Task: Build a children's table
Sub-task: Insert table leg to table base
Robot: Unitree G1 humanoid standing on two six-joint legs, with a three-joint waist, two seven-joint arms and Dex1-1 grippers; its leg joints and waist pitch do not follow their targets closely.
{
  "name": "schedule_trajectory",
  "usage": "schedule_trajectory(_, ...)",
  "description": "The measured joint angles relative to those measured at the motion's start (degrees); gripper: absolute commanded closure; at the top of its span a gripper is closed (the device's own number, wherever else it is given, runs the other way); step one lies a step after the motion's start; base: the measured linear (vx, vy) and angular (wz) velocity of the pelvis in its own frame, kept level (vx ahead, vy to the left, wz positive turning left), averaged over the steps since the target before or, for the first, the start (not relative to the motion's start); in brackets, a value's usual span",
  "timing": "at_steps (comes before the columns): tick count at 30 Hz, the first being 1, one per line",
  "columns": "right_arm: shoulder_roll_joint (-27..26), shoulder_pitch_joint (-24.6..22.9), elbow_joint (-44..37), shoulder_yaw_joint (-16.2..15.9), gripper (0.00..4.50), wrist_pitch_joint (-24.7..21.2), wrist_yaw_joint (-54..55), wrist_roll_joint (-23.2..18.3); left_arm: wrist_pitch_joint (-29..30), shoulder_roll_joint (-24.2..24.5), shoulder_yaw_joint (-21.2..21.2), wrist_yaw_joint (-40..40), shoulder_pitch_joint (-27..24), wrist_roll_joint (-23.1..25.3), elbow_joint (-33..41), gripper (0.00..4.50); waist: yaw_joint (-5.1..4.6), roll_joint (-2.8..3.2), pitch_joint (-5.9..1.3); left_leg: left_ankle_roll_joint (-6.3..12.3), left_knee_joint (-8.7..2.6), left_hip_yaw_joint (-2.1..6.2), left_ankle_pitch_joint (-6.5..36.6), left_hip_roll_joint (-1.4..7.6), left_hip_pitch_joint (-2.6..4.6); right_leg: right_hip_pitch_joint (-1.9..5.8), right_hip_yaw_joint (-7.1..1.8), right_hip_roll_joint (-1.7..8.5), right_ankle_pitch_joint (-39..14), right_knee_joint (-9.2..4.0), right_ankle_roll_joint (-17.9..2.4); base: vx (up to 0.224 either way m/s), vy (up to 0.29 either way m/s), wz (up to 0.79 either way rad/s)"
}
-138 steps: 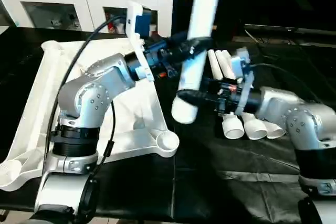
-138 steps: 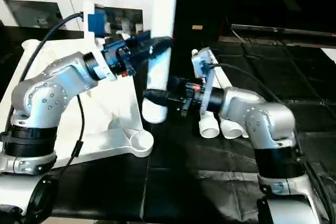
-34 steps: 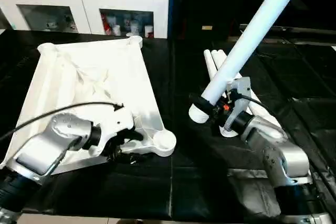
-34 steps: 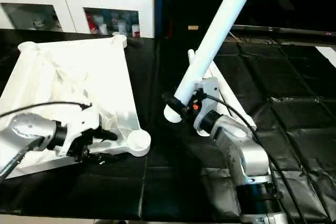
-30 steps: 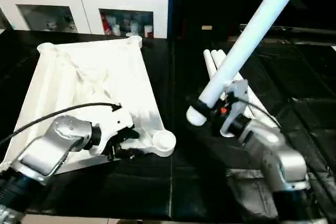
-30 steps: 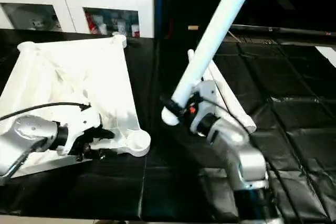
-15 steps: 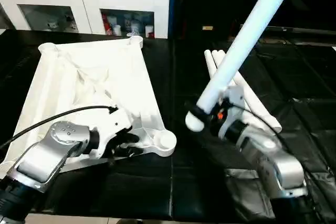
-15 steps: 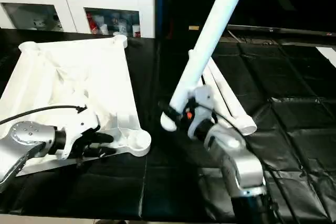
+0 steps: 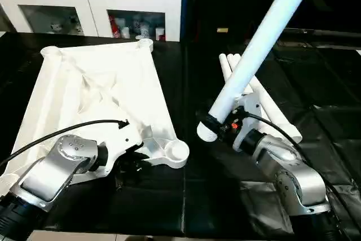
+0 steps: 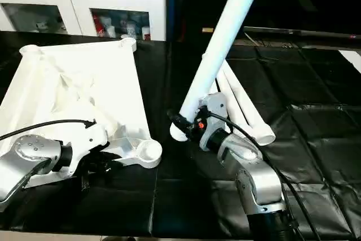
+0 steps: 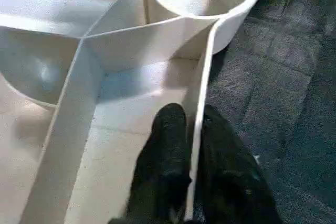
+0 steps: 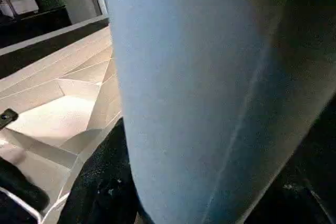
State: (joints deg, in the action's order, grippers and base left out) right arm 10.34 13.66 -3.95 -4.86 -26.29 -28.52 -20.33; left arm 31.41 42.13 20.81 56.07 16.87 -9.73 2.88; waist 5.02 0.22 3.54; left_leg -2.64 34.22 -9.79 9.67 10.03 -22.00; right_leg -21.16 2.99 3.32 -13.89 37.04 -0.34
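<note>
The table top [image 9: 96, 94] lay upside down on the black-covered work surface [image 9: 186, 196], its ribbed underside facing up and its long axis running from the near edge of the surface away toward the white cabinet [image 9: 96, 4] behind. It was all white, with raised diagonal ribs and a round socket [image 9: 176, 152] at its near corner on the side toward the legs. The left gripper [image 11: 191, 129] was at the top's near edge just beside that socket, its two black fingers [image 11: 168, 145] closed together on the thin rim wall, one finger inside and one outside. The right gripper [image 9: 217, 127] was clamped around the thick end of one white tubular leg [image 9: 256, 49], close to the lower tip. That leg was held tilted, its thick end low and just beside the socket corner without touching it, its long axis rising steeply up and away from the table top. It appeared slightly tapered, with screw threads around its lower tip. The remaining legs [image 9: 256, 97] lay flat together on the surface beyond the held leg, well apart from the table top, their long axes running roughly parallel to the top's long side.
</note>
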Motion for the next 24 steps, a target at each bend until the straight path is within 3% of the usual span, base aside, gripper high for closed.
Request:
schedule_trajectory(5, 0.0, -0.1, -0.3, 0.0, 2.55, 0.0, 0.1, 0.1, -7.3, -0.7, 0.8, 2.4, 1.5, 1.8, -4.0, 4.49, -0.16, 0.01, 0.00, 0.00, 0.00, 0.00, 0.0, -0.02, 0.00, -0.03, -0.08, -0.01, 0.0, -0.02, 0.0, 0.000, 0.000, 0.00)
schedule_trajectory(12, -0.3, 0.8, 0.3, 0.0, 2.55, 0.8, 0.7, 0.8, -14.2, -5.2, 3.4, 3.1, 8.4, 5.4, -14.9, 4.50, 0.29, 0.40, -0.07, 0.00, -0.01, -0.03, 0.0, -0.05, 0.00, -0.02, -0.11, 0.01, 0.0, 0.01, 0.0, 0.000, 0.000, 0.00)
schedule_trajectory(16, -0.7, 1.8, 0.3, 0.6, 2.55, 1.2, 1.5, 0.7, -19.0, -9.6, 4.0, 3.4, 12.1, 7.2, -22.5, 4.50, 0.57, 1.54, -0.06, 0.01, 0.02, -0.12, 0.0, -0.13, -0.01, 0.06, -0.22, 0.09, 0.1, -0.01, 0.0, 0.000, 0.000, 0.00)
schedule_trajectory(24, 0.0, 1.9, 0.3, 0.6, 2.55, 1.5, 0.8, 0.7, -21.3, -11.3, 4.5, 3.8, 14.3, 8.2, -26.9, 4.50, 0.80, 1.95, -0.31, 0.02, 0.01, -0.13, 0.0, -0.12, -0.02, 0.08, -0.23, 0.09, 0.1, -0.02, 0.1, 0.000, 0.000, 0.00)
